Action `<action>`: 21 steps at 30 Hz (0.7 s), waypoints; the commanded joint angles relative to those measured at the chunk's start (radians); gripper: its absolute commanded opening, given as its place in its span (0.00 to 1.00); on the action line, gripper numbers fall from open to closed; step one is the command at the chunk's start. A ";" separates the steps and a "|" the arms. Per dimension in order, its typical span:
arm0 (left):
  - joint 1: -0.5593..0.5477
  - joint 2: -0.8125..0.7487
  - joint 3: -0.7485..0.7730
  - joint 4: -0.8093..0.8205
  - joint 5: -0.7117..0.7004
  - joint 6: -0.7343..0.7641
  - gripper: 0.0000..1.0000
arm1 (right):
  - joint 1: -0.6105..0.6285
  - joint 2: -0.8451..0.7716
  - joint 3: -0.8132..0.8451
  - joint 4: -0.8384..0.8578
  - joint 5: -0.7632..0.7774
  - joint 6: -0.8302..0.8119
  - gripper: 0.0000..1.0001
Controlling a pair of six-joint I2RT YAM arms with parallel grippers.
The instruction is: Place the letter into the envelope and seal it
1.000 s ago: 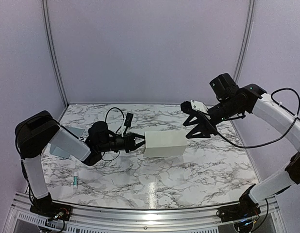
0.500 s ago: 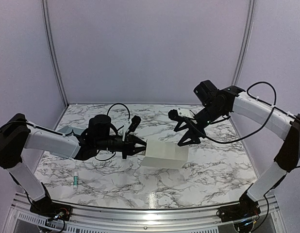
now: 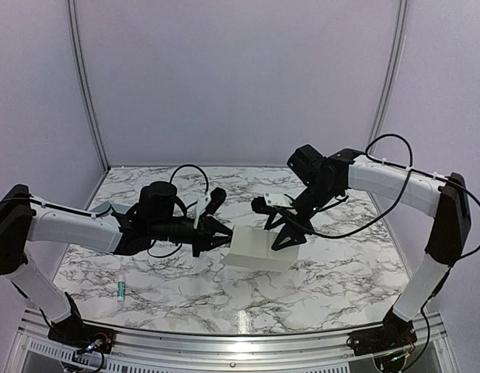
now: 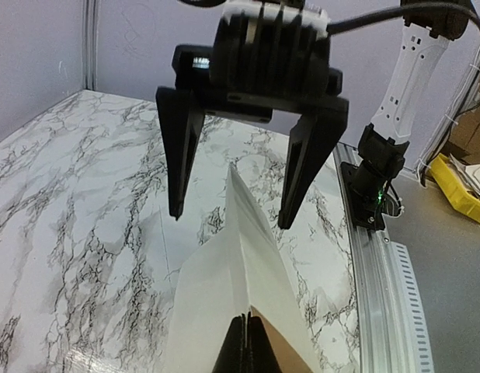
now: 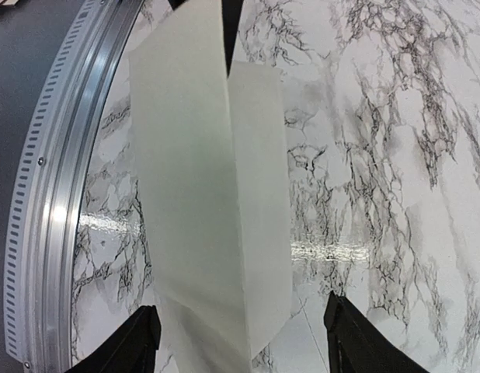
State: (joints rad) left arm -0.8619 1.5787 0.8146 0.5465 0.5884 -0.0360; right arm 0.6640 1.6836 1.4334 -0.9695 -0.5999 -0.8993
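Pale beige paper, folded along a sharp crease, is what we see at the centre of the overhead frame: the envelope [image 3: 259, 247], held above the white marble-patterned table [image 3: 325, 272]. In the left wrist view the envelope [image 4: 236, 287] rises from the bottom centre, its near edge pinched between the black fingers of the left gripper [image 3: 227, 239], which are pressed together on it. The right gripper [image 3: 285, 233] sits at the envelope's far end, just right of centre in the overhead view, with its two black fingers [image 4: 304, 167] spread apart on either side of the crease; we cannot tell whether they touch the paper. In the right wrist view the folded paper [image 5: 217, 179] fills the middle, with fingertips at the lower corners. A grey-blue object shows only as a sliver at centre left, mostly hidden behind the left arm. A small white-and-green tube [image 3: 121, 290] lies at lower left.
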 commanded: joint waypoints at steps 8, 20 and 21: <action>-0.005 -0.063 0.000 -0.017 -0.036 0.062 0.00 | 0.003 0.046 0.023 -0.084 -0.032 -0.023 0.43; -0.012 -0.060 -0.006 -0.025 -0.036 0.070 0.00 | 0.003 0.050 0.060 -0.135 -0.038 -0.019 0.36; -0.014 -0.062 -0.006 -0.026 -0.035 0.075 0.00 | 0.002 0.049 0.063 -0.137 -0.042 -0.016 0.37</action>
State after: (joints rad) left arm -0.8680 1.5375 0.8143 0.5449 0.5564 0.0154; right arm 0.6640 1.7245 1.4494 -1.0729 -0.6201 -0.9180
